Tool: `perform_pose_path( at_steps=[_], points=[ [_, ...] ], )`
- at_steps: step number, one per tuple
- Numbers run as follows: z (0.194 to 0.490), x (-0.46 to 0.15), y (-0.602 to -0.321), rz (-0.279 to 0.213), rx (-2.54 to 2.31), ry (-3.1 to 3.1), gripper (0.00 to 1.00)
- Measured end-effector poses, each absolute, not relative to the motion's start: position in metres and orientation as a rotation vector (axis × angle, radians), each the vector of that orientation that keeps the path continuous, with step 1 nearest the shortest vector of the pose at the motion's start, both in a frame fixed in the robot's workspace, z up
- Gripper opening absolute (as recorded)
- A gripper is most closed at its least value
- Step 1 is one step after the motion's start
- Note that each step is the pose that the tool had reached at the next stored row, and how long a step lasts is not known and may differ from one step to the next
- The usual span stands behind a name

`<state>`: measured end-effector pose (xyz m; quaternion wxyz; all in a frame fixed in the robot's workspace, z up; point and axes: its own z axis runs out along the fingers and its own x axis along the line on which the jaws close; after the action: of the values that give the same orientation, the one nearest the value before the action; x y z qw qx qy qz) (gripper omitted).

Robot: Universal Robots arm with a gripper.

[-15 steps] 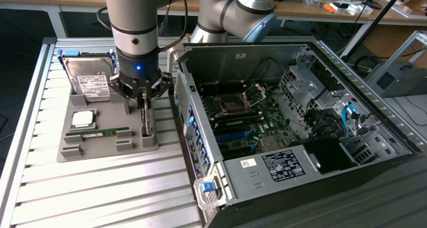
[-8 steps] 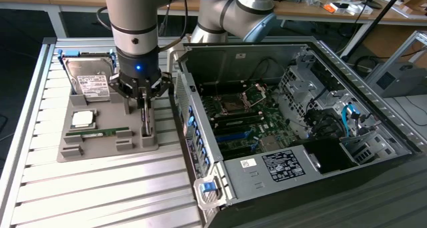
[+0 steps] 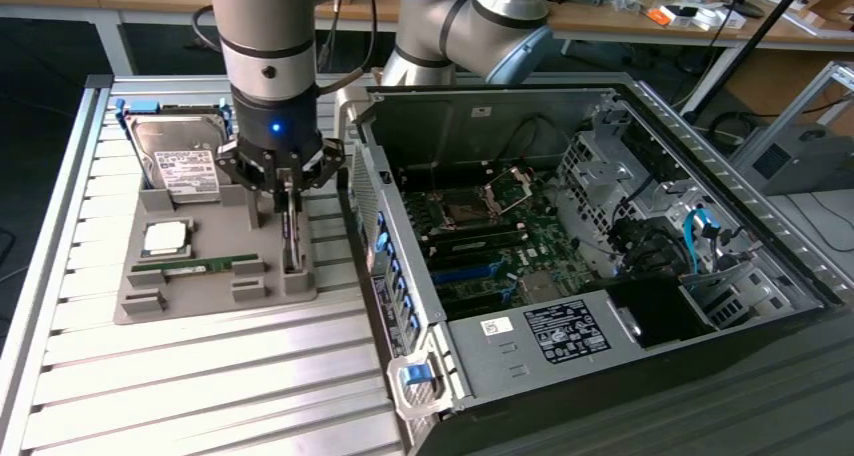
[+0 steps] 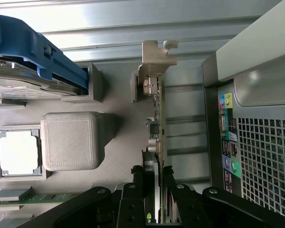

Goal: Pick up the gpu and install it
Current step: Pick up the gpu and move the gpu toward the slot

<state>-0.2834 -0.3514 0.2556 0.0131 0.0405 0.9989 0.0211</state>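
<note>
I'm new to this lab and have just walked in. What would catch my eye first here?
The big grey robot arm, its gripper right over the gpu standing on edge in a grey tray on the exterior view's left. Beside it, on that view's right, an open computer case lies on its side, its circuit board bare.

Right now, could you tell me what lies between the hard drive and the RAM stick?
A square processor chip lies between the hard drive and the RAM stick on the grey holder, as the exterior view shows.
</note>
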Motion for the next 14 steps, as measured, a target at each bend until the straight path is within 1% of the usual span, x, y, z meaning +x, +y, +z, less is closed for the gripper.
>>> perform_pose_path(
  at_steps=[14],
  points=[
    [0.2588,-0.2834,-0.3514,0.066,0.126,3.112,0.27]
  ],
)
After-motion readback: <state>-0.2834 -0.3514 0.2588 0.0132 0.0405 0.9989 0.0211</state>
